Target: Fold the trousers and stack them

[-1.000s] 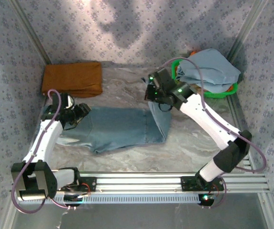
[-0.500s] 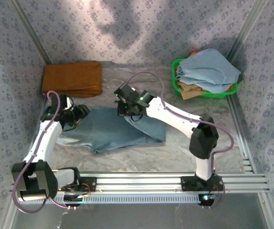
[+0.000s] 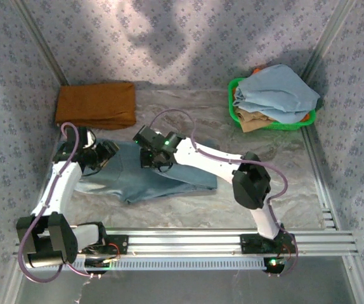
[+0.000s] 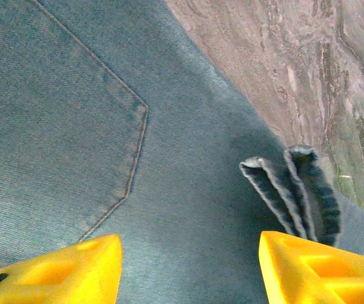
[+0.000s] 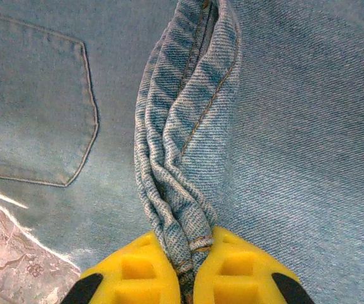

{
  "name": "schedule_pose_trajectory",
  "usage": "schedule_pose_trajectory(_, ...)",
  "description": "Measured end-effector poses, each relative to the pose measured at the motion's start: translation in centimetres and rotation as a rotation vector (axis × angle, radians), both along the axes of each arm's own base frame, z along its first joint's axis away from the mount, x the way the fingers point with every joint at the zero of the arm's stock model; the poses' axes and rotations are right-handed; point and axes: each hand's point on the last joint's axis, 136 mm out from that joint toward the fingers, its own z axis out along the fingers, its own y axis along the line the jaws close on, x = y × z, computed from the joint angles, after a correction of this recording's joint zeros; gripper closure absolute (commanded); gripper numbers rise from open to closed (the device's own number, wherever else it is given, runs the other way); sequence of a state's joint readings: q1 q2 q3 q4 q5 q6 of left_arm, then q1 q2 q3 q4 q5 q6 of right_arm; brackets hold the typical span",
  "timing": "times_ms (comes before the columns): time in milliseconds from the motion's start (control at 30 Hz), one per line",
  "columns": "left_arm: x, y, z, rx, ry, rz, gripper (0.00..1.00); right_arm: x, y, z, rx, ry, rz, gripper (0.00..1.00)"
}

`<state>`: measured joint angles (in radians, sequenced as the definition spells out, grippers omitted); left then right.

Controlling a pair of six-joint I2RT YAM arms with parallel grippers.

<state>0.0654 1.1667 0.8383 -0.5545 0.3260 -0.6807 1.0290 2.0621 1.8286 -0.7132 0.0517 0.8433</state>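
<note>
trousers (image 3: 169,178) lie flat on bench (image 3: 188,104), soft heavy denim I'd grip by thick hems: right claw (image 5: 183,266) pinches bunched leg (image 5: 182,126) over trousers' middle, left claw (image 4: 188,266) spread over their pocket (image 4: 55,126) end.

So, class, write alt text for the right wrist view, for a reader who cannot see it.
The right gripper, yellow-fingered, pinches a bunched fold of the jeans, seen from close above. The rest of the denim lies flat beneath, with a back pocket at left and a corner of marbled table at lower left.
</note>
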Motion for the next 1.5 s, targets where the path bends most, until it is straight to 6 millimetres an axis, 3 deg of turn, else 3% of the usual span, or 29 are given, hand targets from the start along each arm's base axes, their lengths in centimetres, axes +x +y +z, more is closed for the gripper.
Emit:
schedule_pose_trajectory(33,-0.1,0.0,-0.1,0.0,0.002,0.0,0.4,-0.2,0.4,-0.5,0.001,0.009,0.004,1.0)
schedule_pose_trajectory(100,-0.2,0.0,-0.4,-0.002,0.01,0.0,0.37,-0.4,1.2,-1.7,0.003,0.032,0.013,0.9)
schedule_pose_trajectory(167,-0.3,0.0,-0.5,-0.004,0.012,0.001,0.35,-0.7,1.9,-3.0,0.012,0.072,0.029,0.64)
schedule_pose_trajectory(233,-0.3,0.1,-0.5,-0.004,0.013,0.005,0.33,-1.1,2.4,-3.9,0.024,0.11,0.056,0.51)
schedule_pose_trajectory(333,-0.4,0.1,-0.7,-0.004,0.015,0.005,0.33,-1.5,2.7,-3.7,0.043,0.134,0.092,0.43)
schedule_pose_trajectory(433,-0.5,0.0,-0.6,-0.008,0.012,0.003,0.33,-1.5,2.2,-1.8,0.078,0.125,0.109,0.42)
schedule_pose_trajectory(600,-0.3,-0.9,-0.5,-0.022,0.004,-0.022,0.33,0.9,-2.5,4.2,0.132,0.038,0.056,0.42)
schedule_pose_trajectory(667,-0.1,-2.3,-0.9,-0.025,0.017,-0.063,0.33,3.1,-5.8,6.1,0.129,-0.013,-0.002,0.42)
schedule_pose_trajectory(767,0.6,-4.8,-2.2,-0.024,0.067,-0.139,0.38,6.3,-11.6,6.6,0.08,-0.055,-0.106,0.44)
schedule_pose_trajectory(833,1.5,-6.3,-2.8,-0.018,0.089,-0.185,0.46,8.0,-15.4,5.4,0.029,-0.049,-0.175,0.53)
schedule_pose_trajectory(933,3.2,-8.6,-3.3,-0.003,0.092,-0.244,0.57,9.7,-20.3,2.1,-0.042,0.001,-0.249,0.86)
schedule_pose_trajectory(1000,4.2,-9.9,-3.6,0.002,0.087,-0.28,0.65,10.2,-22.2,0.1,-0.067,0.045,-0.278,0.99)
schedule_pose_trajectory(1067,5.0,-11.1,-4.4,0.004,0.088,-0.306,0.74,10.6,-22.7,-1.8,-0.08,0.081,-0.272,1.0)
schedule_pose_trajectory(1167,5.3,-11.5,-6.5,0.01,0.121,-0.316,0.79,10.9,-22.2,-4.6,-0.089,0.125,-0.266,1.0)
schedule_pose_trajectory(1367,3.8,-11.1,-11.2,0.013,0.197,-0.316,0.82,8.8,-24.3,-10.6,-0.164,0.245,-0.316,1.0)
schedule_pose_trajectory(1500,3.9,-11.5,-11.2,-0.004,0.153,-0.321,0.82,9.0,-25.0,-11.1,-0.149,0.255,-0.346,1.0)
